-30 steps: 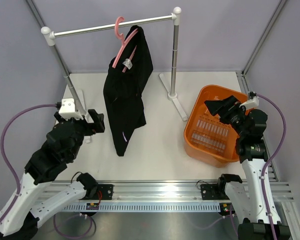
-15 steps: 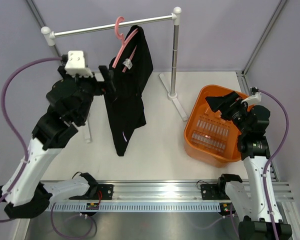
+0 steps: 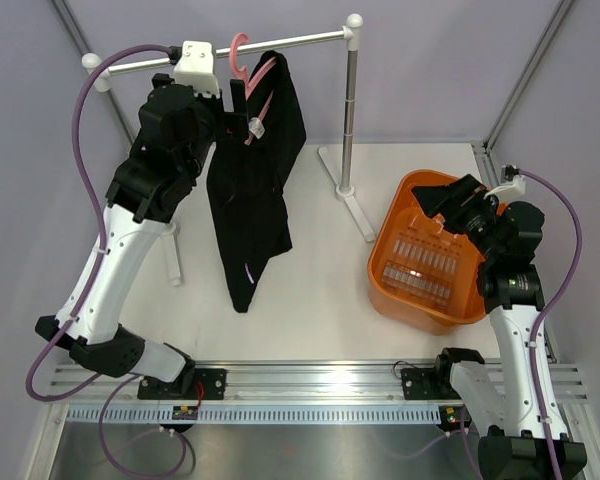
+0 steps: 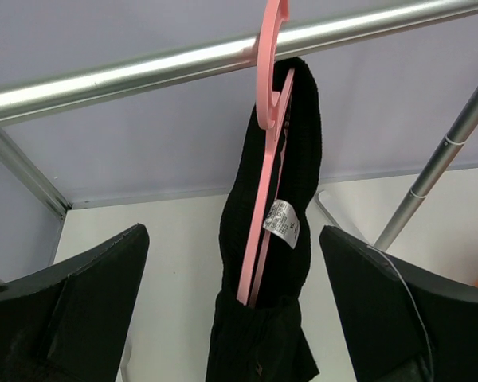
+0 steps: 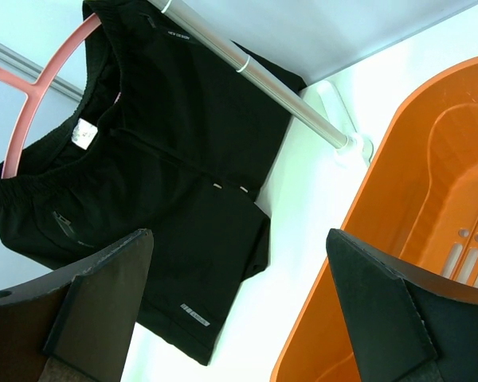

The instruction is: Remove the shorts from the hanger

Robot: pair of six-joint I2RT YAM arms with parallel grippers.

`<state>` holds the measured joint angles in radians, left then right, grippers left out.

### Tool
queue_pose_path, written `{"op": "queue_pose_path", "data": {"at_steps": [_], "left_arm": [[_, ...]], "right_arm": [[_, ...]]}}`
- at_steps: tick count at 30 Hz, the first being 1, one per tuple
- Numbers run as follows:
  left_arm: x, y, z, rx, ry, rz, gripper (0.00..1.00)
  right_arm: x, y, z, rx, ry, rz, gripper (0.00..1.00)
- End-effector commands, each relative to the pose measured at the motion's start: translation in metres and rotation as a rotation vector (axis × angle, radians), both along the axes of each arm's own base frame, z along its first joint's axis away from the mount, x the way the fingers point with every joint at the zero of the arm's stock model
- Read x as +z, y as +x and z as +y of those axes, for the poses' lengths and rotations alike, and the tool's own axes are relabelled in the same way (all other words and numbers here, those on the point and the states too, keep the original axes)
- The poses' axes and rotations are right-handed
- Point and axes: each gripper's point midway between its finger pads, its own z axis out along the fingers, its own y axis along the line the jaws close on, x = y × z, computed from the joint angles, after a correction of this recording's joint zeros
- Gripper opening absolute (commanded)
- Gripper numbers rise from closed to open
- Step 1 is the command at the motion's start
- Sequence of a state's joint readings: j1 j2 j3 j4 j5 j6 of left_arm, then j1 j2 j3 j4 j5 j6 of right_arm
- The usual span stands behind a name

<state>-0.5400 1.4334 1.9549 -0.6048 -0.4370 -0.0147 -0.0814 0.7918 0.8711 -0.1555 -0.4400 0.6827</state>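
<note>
**Nothing off yet: left arm lined up, shorts still on the hanger**

Far left, the left gripper (image 4: 233, 235) is up at rail height with its jaws spread wide and nothing in them. Its wrist view frames the garment right in the gap, but neither finger touches fabric or plastic.

On to the middle: the pink hanger (image 4: 264, 171) hooks over the grey rail (image 3: 280, 45). The shorts (image 3: 250, 210) are draped over it, waistband bunched at the top, white label (image 4: 283, 223) showing, and the legs dangle limp towards the table. So the removal itself hasn't started.

Over to the right, an orange basket (image 3: 410, 305) sits on the table. The right gripper (image 5: 239, 235) hovers above it, also wide apart and holding nothing, well away from the shorts.

By my reckoning the whole job remains: take hold of the fabric, then draw it free of the hanger.
</note>
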Motion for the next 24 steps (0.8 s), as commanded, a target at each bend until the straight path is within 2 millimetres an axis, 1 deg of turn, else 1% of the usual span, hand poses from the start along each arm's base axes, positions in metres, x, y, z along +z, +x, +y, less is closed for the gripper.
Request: {"op": "queue_pose_path", "data": {"at_steps": [1,11,15,16,17,22,23,24], "left_arm": [[0.022,0.000,-0.004,-0.045,-0.015,-0.054,0.93],[0.001,0.026,-0.011,-0.076,-0.024,-0.018,0.93],[-0.004,0.035,-0.020,-0.122,-0.021,-0.029,0.93],[-0.002,0.040,-0.020,-0.129,0.004,-0.047,0.93],[-0.006,0.045,-0.022,-0.129,0.011,-0.047,0.93],[-0.009,0.069,-0.024,-0.127,0.023,-0.052,0.92],[-0.003,0.071,-0.025,-0.130,0.020,-0.063,0.92],[-0.010,0.079,-0.029,-0.135,0.024,-0.049,0.91]], "right_arm": [[0.017,-0.001,0.003,0.027,-0.022,-0.050,0.99],[0.017,-0.001,0.004,0.036,-0.030,-0.054,0.99],[0.015,0.000,0.004,0.037,-0.033,-0.048,0.99],[0.015,0.000,0.004,0.039,-0.032,-0.047,1.00],[0.015,0.000,0.004,0.040,-0.032,-0.046,0.99],[0.015,0.000,0.003,0.038,-0.046,-0.048,1.00],[0.015,0.000,0.003,0.036,-0.050,-0.048,0.99],[0.015,0.000,0.002,0.034,-0.053,-0.048,0.99]]}}
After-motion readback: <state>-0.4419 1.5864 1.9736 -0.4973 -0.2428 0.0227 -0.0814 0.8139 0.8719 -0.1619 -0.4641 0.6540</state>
